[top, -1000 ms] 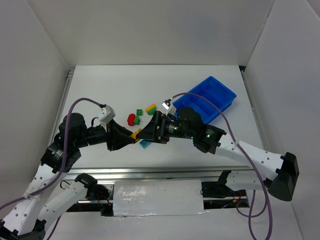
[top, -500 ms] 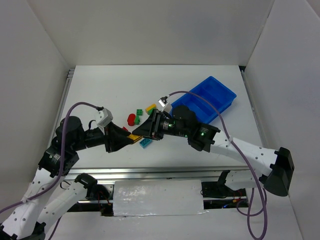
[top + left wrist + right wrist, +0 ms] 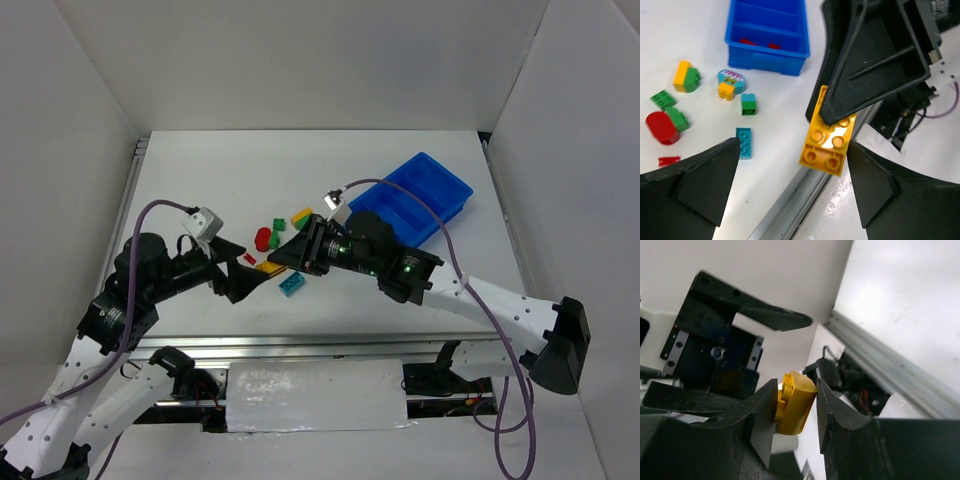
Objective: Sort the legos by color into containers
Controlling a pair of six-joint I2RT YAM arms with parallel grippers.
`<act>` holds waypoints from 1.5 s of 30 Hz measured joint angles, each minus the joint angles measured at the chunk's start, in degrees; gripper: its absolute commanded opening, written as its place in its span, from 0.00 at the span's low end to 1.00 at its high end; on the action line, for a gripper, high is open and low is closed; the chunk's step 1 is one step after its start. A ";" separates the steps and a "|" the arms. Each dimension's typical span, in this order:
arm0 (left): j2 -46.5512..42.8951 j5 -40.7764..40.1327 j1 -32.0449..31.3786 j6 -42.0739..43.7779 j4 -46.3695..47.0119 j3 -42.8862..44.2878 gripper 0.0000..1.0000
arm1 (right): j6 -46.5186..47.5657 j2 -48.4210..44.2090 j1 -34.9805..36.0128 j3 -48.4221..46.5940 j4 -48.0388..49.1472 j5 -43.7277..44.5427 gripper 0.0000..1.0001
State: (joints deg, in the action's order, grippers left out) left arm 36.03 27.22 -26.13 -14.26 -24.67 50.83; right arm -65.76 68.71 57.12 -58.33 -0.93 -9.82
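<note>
A yellow lego [image 3: 795, 400] is pinched between the fingers of my right gripper [image 3: 796, 386], which is shut on it high above the table. In the left wrist view the same yellow lego [image 3: 827, 142] hangs from the right gripper's black fingers [image 3: 865, 65], between the wide open jaws of my left gripper [image 3: 794, 148]. The left gripper has no grip on it. From above, the left gripper [image 3: 243, 270] and the right gripper [image 3: 283, 258] meet tip to tip over the yellow lego [image 3: 268, 267]. The blue tray [image 3: 425, 195] of containers lies at the back right.
Loose legos lie on the table: a teal one [image 3: 744, 142], a red round one [image 3: 661, 127], green ones [image 3: 662, 98], a yellow-green pair [image 3: 685, 76]. Red legos [image 3: 747, 42] sit in a compartment of the tray [image 3: 767, 55]. A metal rail [image 3: 300, 345] runs along the near edge.
My left gripper has opened and let go of the yellow lego. My right gripper has closed on it. The left arm has drawn back slightly to the left.
</note>
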 measured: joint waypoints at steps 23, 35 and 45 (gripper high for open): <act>1.99 -38.07 2.86 -8.24 -7.26 0.02 0.99 | 19.87 9.92 -42.66 -0.35 -20.87 29.97 0.00; 2.29 -38.56 3.30 -8.39 -7.23 0.02 0.99 | 22.51 18.14 -44.19 -5.07 -21.16 29.77 0.00; 2.97 -38.53 3.52 -8.37 -7.21 0.02 0.99 | 23.58 20.92 -44.92 -6.25 -20.94 29.57 0.00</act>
State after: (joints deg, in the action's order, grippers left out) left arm 39.00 -11.31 -22.61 -22.63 -31.88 50.85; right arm -42.17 89.62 12.21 -64.58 -21.87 19.75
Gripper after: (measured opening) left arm 0.994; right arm 0.407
